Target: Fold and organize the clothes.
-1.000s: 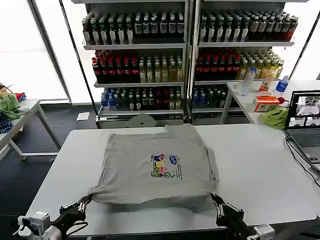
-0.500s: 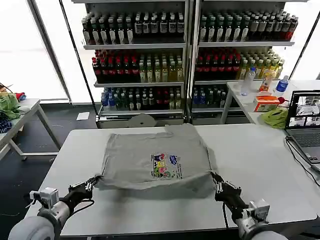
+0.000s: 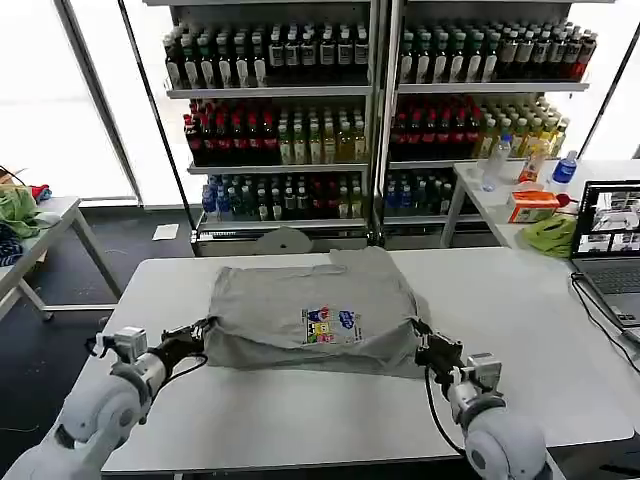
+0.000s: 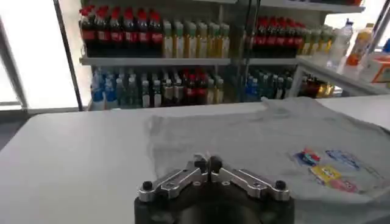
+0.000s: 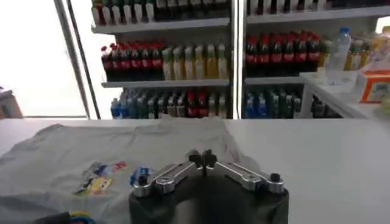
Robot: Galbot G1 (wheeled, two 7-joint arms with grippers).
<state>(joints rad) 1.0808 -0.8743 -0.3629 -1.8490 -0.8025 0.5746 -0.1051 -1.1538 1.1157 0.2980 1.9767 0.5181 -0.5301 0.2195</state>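
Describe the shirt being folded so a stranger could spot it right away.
On the white table before the drink shelves lies a light grey shirt. Its multicolour chest print sets it apart; the left hand and right hand pinch its near corners.

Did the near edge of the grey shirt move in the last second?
Yes. The grey shirt edge went away from the table's near edge, toward the shelves.

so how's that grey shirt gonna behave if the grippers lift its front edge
Probably floppy: the grey shirt already sags and wrinkles between the left gripper and right gripper, both pinching its near corners. It likely drapes rather than holds shape, and looks light, so it should slide easily on the smooth white table.
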